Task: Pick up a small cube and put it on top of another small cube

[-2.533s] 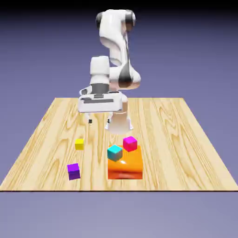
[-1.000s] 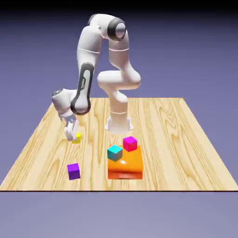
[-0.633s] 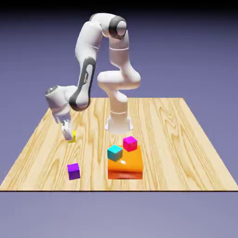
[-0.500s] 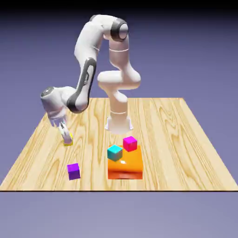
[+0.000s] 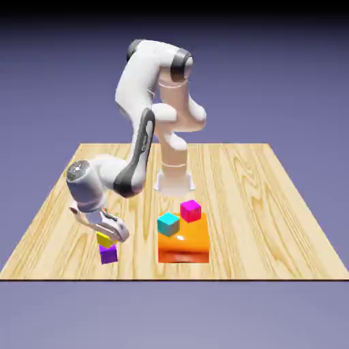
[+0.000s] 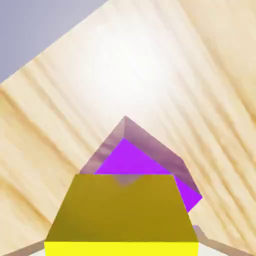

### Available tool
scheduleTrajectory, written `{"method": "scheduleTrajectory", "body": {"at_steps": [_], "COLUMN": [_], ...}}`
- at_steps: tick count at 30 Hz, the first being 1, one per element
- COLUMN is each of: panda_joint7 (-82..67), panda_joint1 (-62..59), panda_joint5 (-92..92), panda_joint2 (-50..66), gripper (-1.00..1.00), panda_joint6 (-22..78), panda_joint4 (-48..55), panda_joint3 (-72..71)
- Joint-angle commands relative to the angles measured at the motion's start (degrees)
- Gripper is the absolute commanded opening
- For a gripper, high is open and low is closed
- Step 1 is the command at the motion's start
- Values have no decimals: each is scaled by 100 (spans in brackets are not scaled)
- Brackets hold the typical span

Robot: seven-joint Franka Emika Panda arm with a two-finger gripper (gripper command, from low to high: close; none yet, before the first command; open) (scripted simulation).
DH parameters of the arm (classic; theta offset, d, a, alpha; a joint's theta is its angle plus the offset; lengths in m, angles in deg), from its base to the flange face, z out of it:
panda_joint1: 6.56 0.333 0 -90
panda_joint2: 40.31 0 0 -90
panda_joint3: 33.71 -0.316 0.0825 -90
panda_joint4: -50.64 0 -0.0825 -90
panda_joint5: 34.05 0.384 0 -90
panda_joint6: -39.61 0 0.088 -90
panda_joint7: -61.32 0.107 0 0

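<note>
The small yellow cube (image 5: pixel 104 239) rests on top of the purple cube (image 5: pixel 108 256) near the table's front edge, at the exterior view's left. My gripper (image 5: pixel 105 234) points down at a slant with its fingers on either side of the yellow cube. In the hand view the yellow cube (image 6: pixel 125 212) fills the bottom middle and covers most of my fingertips. The purple cube (image 6: pixel 137 162) shows just beyond and under it, turned corner-on. Whether the fingers still press on the yellow cube does not show.
A big orange block (image 5: pixel 183 243) stands to the exterior view's right of the stack, with a cyan cube (image 5: pixel 168 223) and a magenta cube (image 5: pixel 191 210) on it. The wooden table (image 5: pixel 272 204) ends close in front of the stack.
The arm swung from the table's left side toward the front edge, bringing the yellow cube with it. The yellow cube now lies on the purple cube.
</note>
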Motion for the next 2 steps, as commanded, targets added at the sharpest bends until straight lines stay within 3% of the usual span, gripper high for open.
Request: {"method": "scheduleTrajectory", "body": {"at_steps": [1, 2], "panda_joint7": [77, 155], "panda_joint1": [41, 82], "panda_joint5": [-115, -231], "panda_joint2": [-189, -379], "gripper": [100, 100], "panda_joint6": [249, 498], "panda_joint4": [74, 149], "panda_joint3": [74, 149]}}
